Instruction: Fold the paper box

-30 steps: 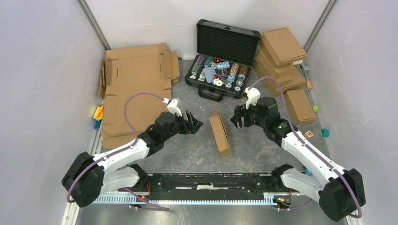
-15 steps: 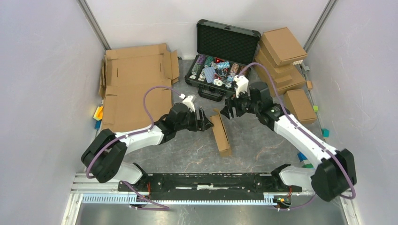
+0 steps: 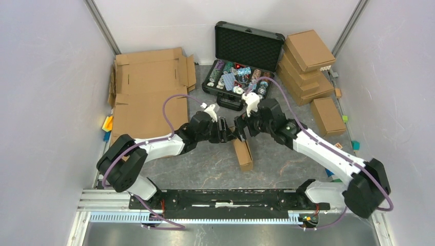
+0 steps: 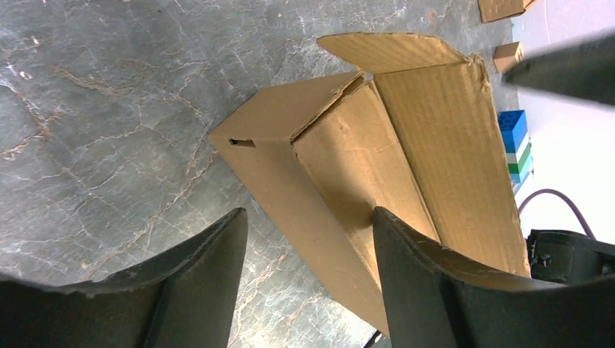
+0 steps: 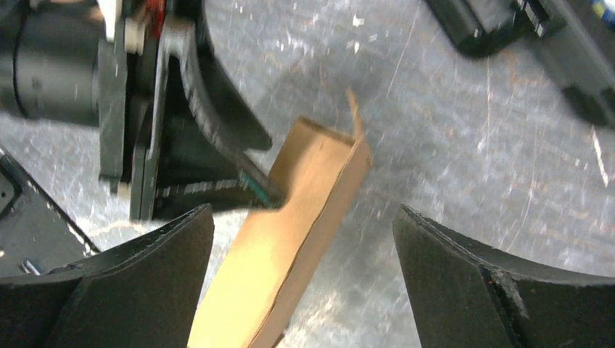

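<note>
The paper box [image 3: 243,152] is a narrow brown cardboard piece, partly folded, lying on the grey table at centre. My left gripper [image 3: 229,131] is open at the box's far end. In the left wrist view the gripper [image 4: 308,212] straddles one long wall of the box [image 4: 341,152], with one finger [image 4: 428,290] inside against the wall. My right gripper [image 3: 240,128] is open just above the same end. In the right wrist view the box [image 5: 290,239] lies between the wide jaws of that gripper [image 5: 303,210], with the left gripper [image 5: 181,138] beside it.
An open black case [image 3: 249,46] of poker chips stands behind the box. Folded brown boxes [image 3: 308,64] are stacked at back right, with a small one [image 3: 327,117] nearer. Large flat cardboard sheets [image 3: 149,97] lie at the left. Coloured blocks [image 3: 107,124] sit by both side walls.
Both arms have moved inward from either side and now meet at the box's far end. The box has hardly shifted. The left gripper has begun to close, and the right one has opened wider.
</note>
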